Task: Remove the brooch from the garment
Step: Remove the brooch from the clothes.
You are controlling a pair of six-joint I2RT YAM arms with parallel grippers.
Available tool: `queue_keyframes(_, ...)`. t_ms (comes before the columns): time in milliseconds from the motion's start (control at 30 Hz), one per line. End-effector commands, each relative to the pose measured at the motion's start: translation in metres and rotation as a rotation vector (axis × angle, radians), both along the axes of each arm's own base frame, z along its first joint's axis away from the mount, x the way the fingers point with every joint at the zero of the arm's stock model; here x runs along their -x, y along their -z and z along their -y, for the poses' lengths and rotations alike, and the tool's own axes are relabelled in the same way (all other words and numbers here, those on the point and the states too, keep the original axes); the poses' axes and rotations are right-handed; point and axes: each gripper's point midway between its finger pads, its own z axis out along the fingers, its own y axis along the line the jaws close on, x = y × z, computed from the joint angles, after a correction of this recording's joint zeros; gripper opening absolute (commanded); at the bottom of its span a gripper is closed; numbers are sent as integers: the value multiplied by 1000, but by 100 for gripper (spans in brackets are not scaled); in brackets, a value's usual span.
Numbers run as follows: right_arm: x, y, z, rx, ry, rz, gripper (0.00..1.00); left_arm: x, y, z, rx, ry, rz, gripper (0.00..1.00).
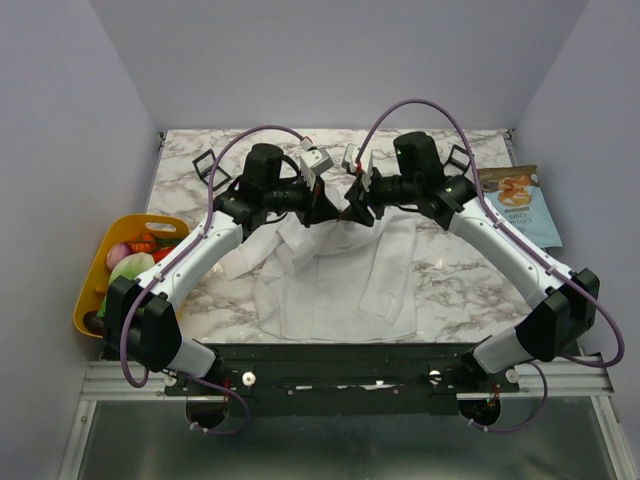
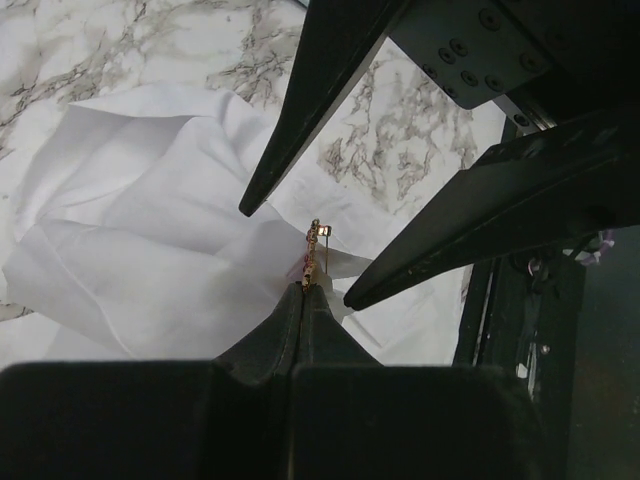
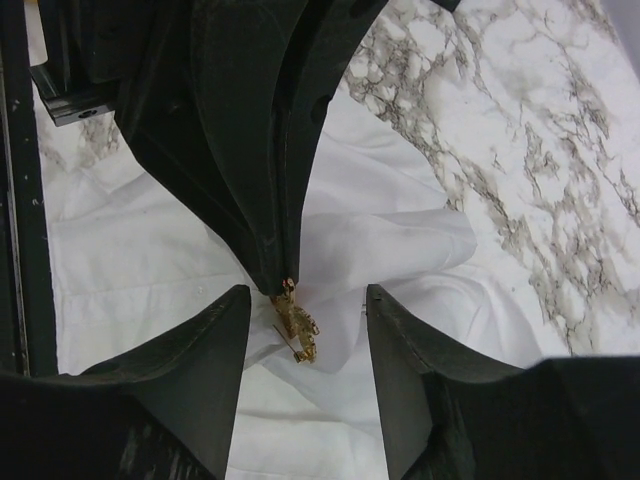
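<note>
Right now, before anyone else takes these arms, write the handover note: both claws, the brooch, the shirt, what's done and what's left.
Left claw: shut on the brooch, at its edge.
Right claw: open, a finger either side of the brooch, not touching it.
Garment: spread on the marble table, one fold drawn up to the brooch.
Done: brooch gripped.
Left: it appears not yet free of the fabric; get it off.
</note>
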Motion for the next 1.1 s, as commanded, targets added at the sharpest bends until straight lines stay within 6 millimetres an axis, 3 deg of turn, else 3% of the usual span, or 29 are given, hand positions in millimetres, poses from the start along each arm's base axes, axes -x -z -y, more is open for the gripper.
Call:
queue_keyframes(0,5,2,4,2,-40,-15,57,10,-13,5,27,79,24,0)
queue_keyframes(267,14,9,12,0,-99,-63,42,16,-13,3,19,139,40,0)
queue_keyframes(500,26,11,7,-6,-177,-134,39,19,-12,2,27,157,34,0)
queue_keyframes(700,30,8,3,-27,-201,-170,29,20,-10,2,27,157,28,0)
queue_keyframes(1067,29,-2,6,-36,-182,-135,30,22,-5,-1,24,149,35,0)
